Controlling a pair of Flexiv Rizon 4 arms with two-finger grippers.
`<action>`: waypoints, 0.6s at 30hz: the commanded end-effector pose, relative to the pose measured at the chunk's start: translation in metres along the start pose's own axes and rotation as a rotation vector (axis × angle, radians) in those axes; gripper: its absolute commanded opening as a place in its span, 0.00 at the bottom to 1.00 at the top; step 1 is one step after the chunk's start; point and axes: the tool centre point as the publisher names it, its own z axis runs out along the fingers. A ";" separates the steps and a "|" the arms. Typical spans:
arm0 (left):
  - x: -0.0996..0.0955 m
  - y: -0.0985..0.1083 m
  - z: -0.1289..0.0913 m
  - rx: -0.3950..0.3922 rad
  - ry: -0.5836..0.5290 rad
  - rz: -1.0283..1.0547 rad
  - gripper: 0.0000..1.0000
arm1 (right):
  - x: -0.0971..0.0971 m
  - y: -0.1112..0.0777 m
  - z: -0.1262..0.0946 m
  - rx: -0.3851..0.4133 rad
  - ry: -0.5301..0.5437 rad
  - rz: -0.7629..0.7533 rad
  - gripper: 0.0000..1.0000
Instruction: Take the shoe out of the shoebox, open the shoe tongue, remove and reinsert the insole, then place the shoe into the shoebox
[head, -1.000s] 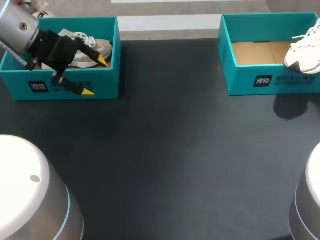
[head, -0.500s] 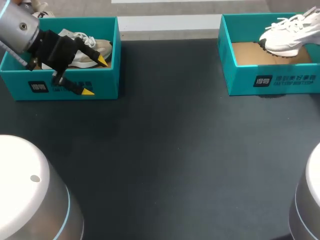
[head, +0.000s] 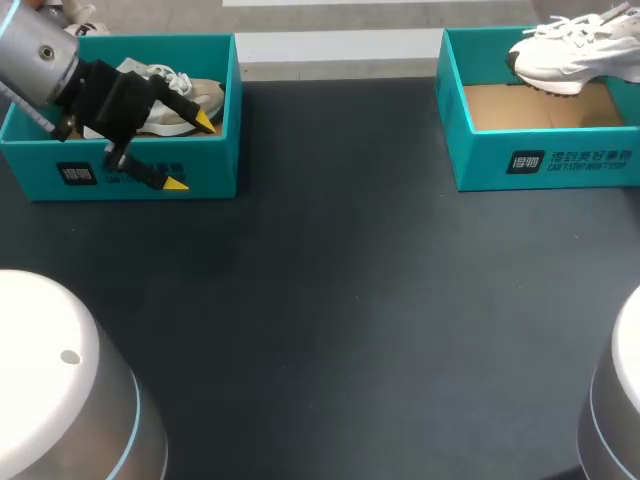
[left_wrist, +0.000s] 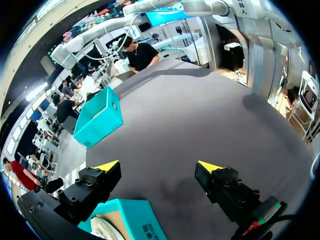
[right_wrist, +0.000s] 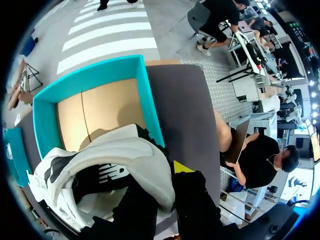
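A white shoe (head: 572, 48) hangs over the back of the right teal shoebox (head: 540, 160), toe pointing left. In the right wrist view my right gripper (right_wrist: 172, 174) is shut on the heel collar of the white shoe (right_wrist: 112, 167), above the cardboard floor of the teal shoebox (right_wrist: 47, 107); only one yellow tip shows. That gripper is out of the head view. My left gripper (head: 190, 152) stands open over the front wall of the left teal shoebox (head: 150, 178), which holds a beige and white shoe (head: 185, 98). The left gripper (left_wrist: 159, 166) has nothing between its fingers.
The dark table mat (head: 340, 300) stretches between the two boxes. A corner of the left box (left_wrist: 134, 220) lies under the left gripper, and the right box (left_wrist: 98, 117) stands far ahead of it. Two round robot bases (head: 60, 390) sit at the near corners.
The white shoe, held by my right gripper, has swung from the right box's right edge leftward and back, over the box. My left arm has not moved.
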 end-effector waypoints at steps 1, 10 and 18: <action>0.000 0.000 0.000 -0.002 0.002 0.000 1.00 | 0.007 -0.002 0.005 0.012 0.002 0.030 0.00; 0.000 0.000 0.000 -0.002 0.002 0.000 1.00 | 0.016 0.002 0.021 0.000 -0.040 0.129 0.00; 0.000 0.000 0.000 -0.002 0.002 0.000 1.00 | 0.029 0.015 0.037 -0.028 -0.041 0.227 0.00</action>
